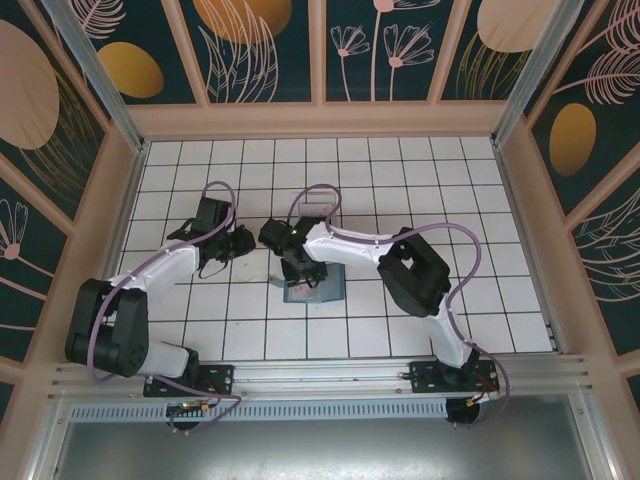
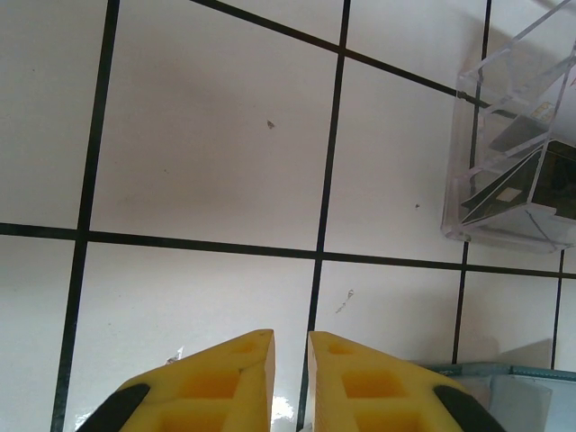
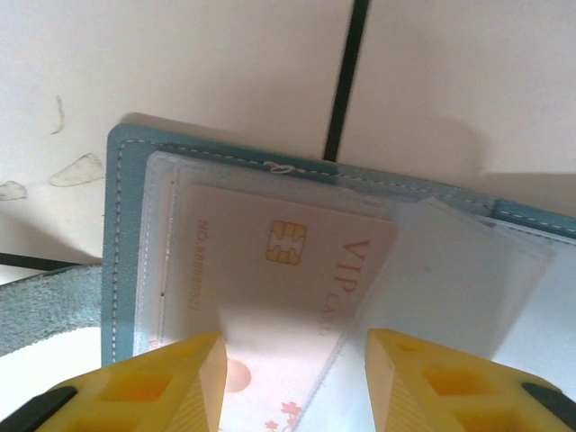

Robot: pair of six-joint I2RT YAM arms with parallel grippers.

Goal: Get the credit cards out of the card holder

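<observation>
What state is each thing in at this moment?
Slate-blue soft bifold card holder: lying open on the white tiles.
White chip card: tucked inside the holder, skewed.
Clear plastic tray: on the tiles, dark card inside.
Left gripper: jaws nearly shut, empty.
Right gripper: jaws open over the white card.

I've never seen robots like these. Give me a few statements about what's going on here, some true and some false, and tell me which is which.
1. The card holder lies open on the tiled table. True.
2. The pale card inside it has a chip and reads VIP CARD. True.
3. The left gripper is gripping a card. False: nothing is between its fingers, and it is over bare tile.
4. The clear tray is empty. False: a dark card shows inside it.
5. The right gripper is squeezed shut. False: its fingers stand apart over the pale card.
</observation>
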